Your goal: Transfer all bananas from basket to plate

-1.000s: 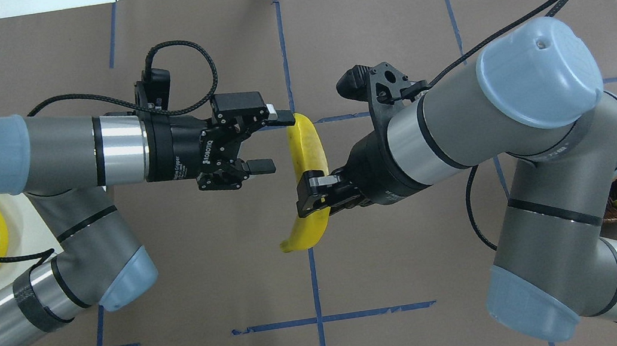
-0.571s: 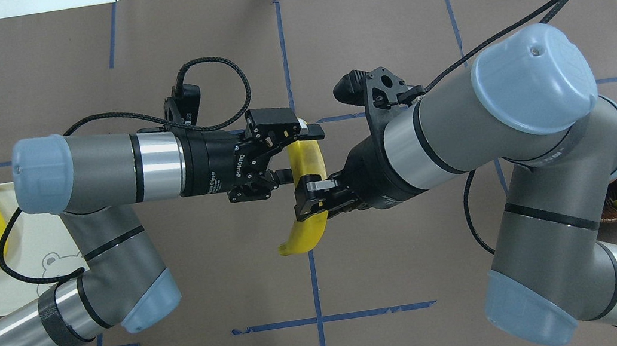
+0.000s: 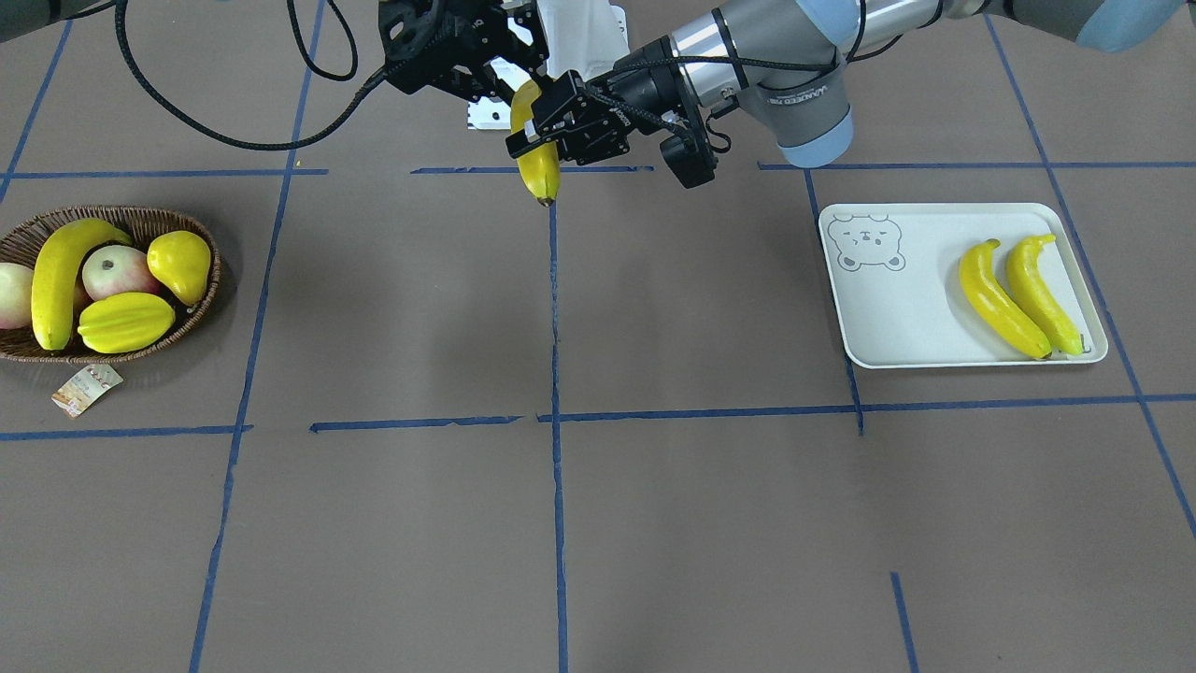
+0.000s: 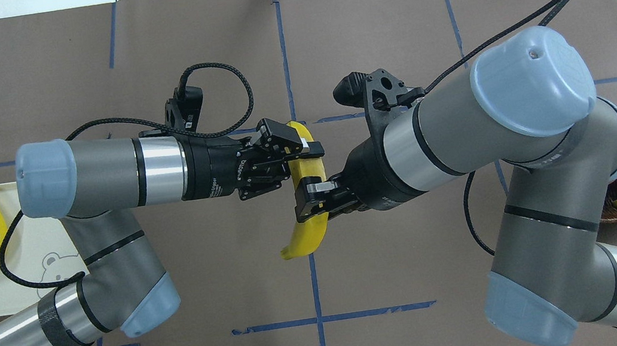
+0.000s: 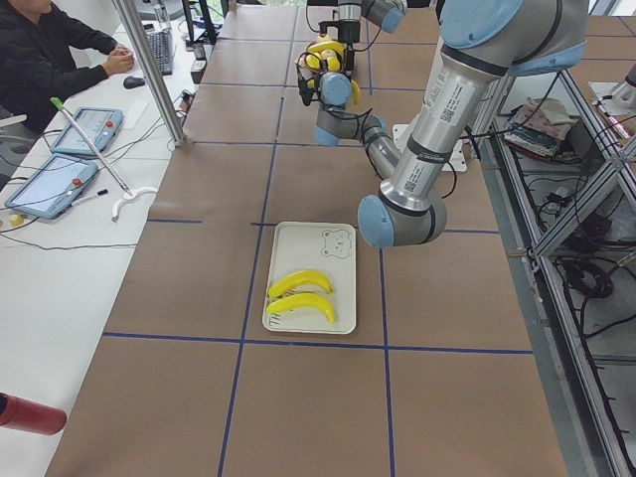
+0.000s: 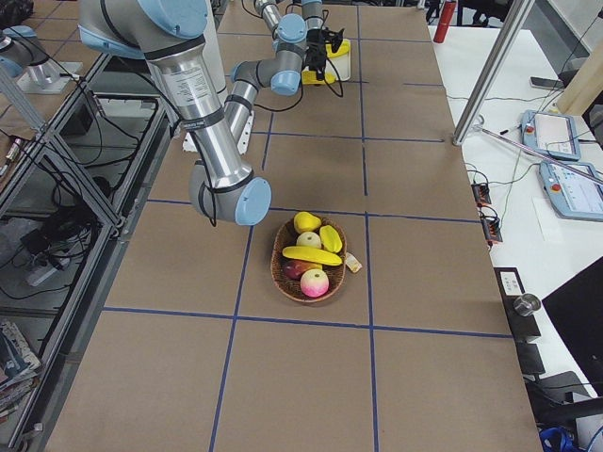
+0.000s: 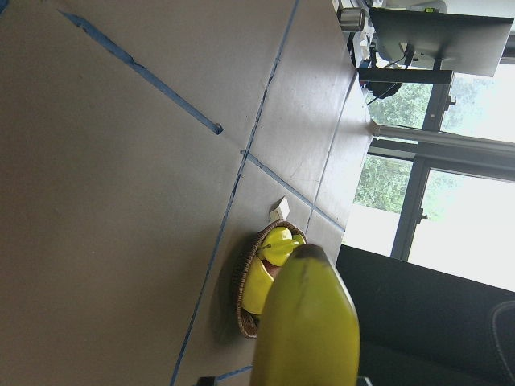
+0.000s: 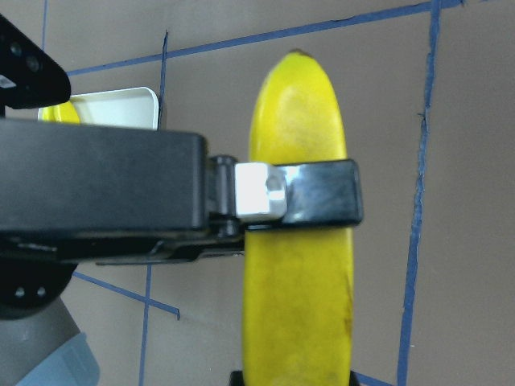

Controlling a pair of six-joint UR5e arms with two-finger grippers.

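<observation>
Six cams, one table (image 4: pixel 386 35)
Overhead looks forward and down; the front one sits opposite, facing back steeply, and both catch the held banana (image 4: pixel 308 232) mid-table. Two side cams watch from far off at either end. Wrist cams are jammed right up against that banana; the left one also sees the basket (image 7: pixel 239 289).

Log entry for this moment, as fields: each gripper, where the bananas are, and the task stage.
left gripper: closing on the held banana, near one end
right gripper: shut on the same banana, around its middle, above the table
plate: two bananas side by side
basket: one banana, with other fruit
stage: hand-over between arms; third banana not yet on the plate
</observation>
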